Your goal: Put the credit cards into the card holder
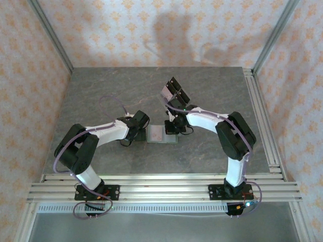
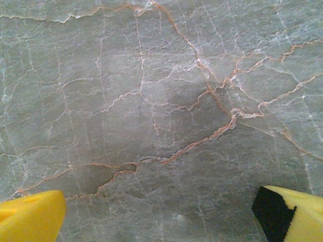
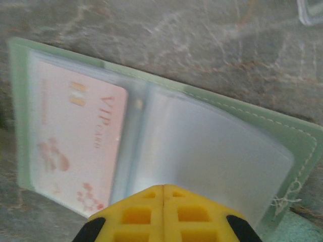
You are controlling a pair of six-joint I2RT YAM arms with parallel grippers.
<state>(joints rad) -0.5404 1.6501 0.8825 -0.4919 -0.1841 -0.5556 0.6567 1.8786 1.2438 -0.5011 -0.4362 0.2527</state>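
Note:
The card holder (image 3: 303, 136) lies open on the table, sage-green with clear inner sleeves. A pale pink credit card (image 3: 75, 146) printed "VIP card" sits inside its left sleeve. The right sleeve (image 3: 202, 151) looks empty. My right gripper (image 3: 164, 187) is shut, its yellow tips together just over the near edge of the right sleeve, with nothing visibly between them. In the top view the card holder (image 1: 161, 135) lies between the two wrists. My left gripper (image 2: 161, 217) is open over bare stone just left of it, its fingers (image 2: 30, 217) wide apart.
A clear stand with black rectangles (image 1: 174, 92) rises behind the right wrist; its corner (image 3: 310, 12) shows in the right wrist view. The grey veined tabletop (image 1: 101, 96) is bounded by patterned walls and aluminium rails (image 1: 161, 184) at the near edge.

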